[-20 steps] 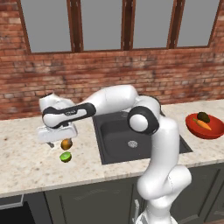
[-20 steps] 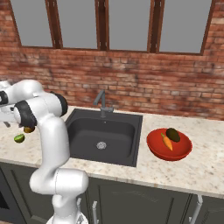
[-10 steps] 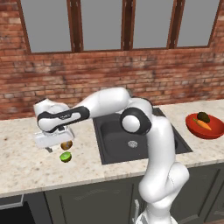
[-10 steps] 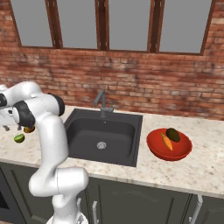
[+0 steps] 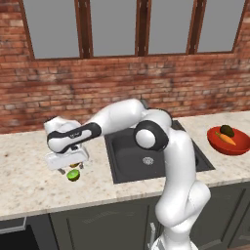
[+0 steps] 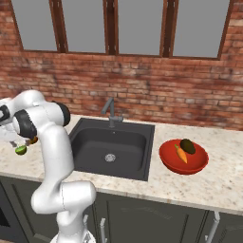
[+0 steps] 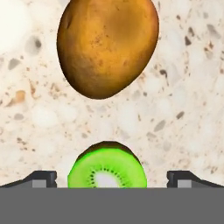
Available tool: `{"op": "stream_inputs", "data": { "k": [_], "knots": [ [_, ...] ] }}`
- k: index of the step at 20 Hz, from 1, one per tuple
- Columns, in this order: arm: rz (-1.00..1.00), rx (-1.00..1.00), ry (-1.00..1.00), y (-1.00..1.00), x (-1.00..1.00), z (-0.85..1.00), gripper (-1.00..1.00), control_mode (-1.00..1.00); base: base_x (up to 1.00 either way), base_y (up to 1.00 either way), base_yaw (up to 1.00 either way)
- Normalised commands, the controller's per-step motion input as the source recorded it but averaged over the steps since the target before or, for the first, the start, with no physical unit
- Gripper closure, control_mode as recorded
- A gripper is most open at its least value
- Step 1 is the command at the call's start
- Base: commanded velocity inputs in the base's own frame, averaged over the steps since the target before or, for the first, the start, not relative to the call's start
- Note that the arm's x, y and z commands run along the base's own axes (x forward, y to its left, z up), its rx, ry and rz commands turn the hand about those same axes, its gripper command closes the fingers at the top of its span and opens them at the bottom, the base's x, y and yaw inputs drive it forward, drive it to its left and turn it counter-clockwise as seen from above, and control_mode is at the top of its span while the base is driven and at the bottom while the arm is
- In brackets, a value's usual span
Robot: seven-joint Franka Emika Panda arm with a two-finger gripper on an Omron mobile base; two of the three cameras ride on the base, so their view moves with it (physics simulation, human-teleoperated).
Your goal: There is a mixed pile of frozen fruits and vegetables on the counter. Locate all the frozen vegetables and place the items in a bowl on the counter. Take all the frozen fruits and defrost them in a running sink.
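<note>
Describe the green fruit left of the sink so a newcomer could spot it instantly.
Start at the sink, then go left along the counter to where the end effector hangs. Right under it lies the green fruit, a cut half with a bright green face, pale centre and ring of dark seeds. The brown ball beside it is whole and plain orange-brown.

Bright green fruit [image 7: 107, 169] with brown rim, orange-brown ball [image 7: 107, 46], beige speckled counter [image 7: 183, 92], red bowl [image 6: 183, 156].
</note>
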Motion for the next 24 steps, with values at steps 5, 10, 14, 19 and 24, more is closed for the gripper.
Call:
{"op": "stream_inputs", "data": {
  "k": [5, 10, 14, 19, 24],
  "knots": [
    [0.0, 0.0, 0.0, 0.0, -0.05, -0.39, -1.0, -1.0, 0.0, 0.0, 0.0],
    [0.0, 0.0, -0.02, 0.0, -0.01, -0.28, -1.0, -1.0, 0.0, 0.0, 0.0],
    [0.0, 0.0, 0.0, 0.02, 0.0, -0.14, 1.0, -1.0, 0.0, 0.0, 0.0],
    [0.0, 0.0, 0.0, 0.0, -0.02, 0.0, 1.0, -1.0, 0.0, 0.0, 0.0],
    [0.0, 0.01, 0.0, -0.29, -0.13, 0.53, 1.0, -1.0, 0.0, 0.0, 0.0]
  ]
}}
